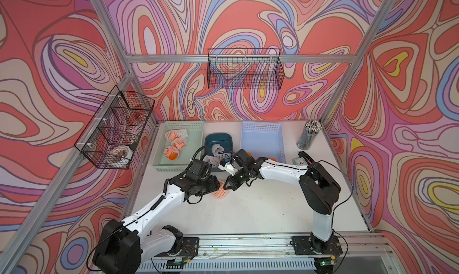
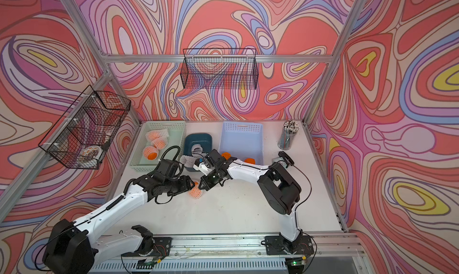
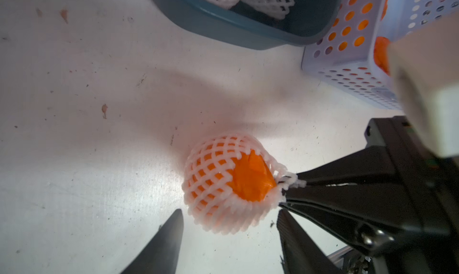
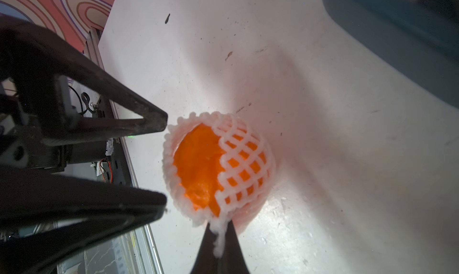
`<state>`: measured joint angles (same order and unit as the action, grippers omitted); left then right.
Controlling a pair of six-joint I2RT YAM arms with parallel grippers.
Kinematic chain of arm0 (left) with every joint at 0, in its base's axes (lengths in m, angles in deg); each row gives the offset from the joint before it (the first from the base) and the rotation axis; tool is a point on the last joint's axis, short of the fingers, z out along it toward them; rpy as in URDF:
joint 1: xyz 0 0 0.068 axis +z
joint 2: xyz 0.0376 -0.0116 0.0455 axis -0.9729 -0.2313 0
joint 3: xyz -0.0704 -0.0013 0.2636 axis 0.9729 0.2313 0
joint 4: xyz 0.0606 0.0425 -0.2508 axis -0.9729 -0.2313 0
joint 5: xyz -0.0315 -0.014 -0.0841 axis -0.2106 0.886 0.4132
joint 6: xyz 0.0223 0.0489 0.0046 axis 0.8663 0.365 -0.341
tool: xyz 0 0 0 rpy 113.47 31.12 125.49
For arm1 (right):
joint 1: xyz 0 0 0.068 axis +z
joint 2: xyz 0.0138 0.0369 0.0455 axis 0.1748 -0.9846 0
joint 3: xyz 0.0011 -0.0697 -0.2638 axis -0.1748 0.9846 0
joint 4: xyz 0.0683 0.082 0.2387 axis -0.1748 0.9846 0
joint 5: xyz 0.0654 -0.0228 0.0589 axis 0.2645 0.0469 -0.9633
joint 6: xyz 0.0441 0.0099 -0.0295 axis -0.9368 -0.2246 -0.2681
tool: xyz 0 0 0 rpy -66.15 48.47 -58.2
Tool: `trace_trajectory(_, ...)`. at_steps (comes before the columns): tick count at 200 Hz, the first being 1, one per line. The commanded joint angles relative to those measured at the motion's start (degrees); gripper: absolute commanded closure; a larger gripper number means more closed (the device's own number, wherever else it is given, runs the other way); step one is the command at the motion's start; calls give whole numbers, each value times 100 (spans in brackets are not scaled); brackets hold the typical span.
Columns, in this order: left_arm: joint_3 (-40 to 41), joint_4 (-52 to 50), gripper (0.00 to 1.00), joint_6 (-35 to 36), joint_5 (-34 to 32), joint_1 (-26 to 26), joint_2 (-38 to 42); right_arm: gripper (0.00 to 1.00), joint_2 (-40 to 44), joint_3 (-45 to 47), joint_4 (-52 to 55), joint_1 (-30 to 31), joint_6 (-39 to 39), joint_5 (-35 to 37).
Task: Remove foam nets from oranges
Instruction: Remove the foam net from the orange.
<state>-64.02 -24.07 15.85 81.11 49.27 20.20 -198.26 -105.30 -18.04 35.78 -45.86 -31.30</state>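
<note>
Here's the one in play: a small, round, bright orange wrapped in a white foam mesh sleeve. It sits on the white surface just in front of the dark teal plastic tub, between the two arms. The right hand is pressed together on a tuft of the sleeve's rim, pinching foam only and no fruit. The left hand is spread, a finger to either side of the bundle, touching nothing I can see.

How will it handle? That sleeve looks light, soft and stretchy. I'd expect it to lengthen before it slides, and a thin tuft could tear or slip free. The fruit looks light and firm and ready to roll, and its lumpy skin may snag the mesh. The rim is the best hold for the sleeve. For the spread hand, it's the bare face of the fruit across its widest part, taken gently.

The right wrist view shows the sleeve's open mouth facing the left hand. The left wrist view shows the clamp on the rim, plus orange glowing through the holes of the lavender perforated plastic basket beside the tub. Only the top views give the layout. There are empty sleeves in the tub and more netted oranges in the pale green plastic basket on the tub's other side.
</note>
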Motion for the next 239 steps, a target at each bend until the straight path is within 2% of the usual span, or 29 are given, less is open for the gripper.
trace_trajectory(1,-234,-69,42,-51,118,36,-194,97,226,25,-90,35,21,-72)
trace_trajectory(47,-305,-324,50,-117,-167,33,-227,97,205,-11,-116,38,23,-77)
trace_trajectory(78,-335,-305,50,-244,-212,35,-140,97,169,-32,-90,37,40,-92)
trace_trajectory(147,-462,-209,50,-240,-53,37,-499,97,99,-170,-32,37,89,-152)
trace_trajectory(186,-555,-115,59,-121,159,37,-673,97,51,-269,-2,30,118,-171)
trace_trajectory(222,-463,73,78,-165,369,35,-702,96,7,-305,-3,31,100,-195)
trace_trajectory(239,-438,122,83,-178,462,30,-702,96,-34,-339,7,38,83,-200)
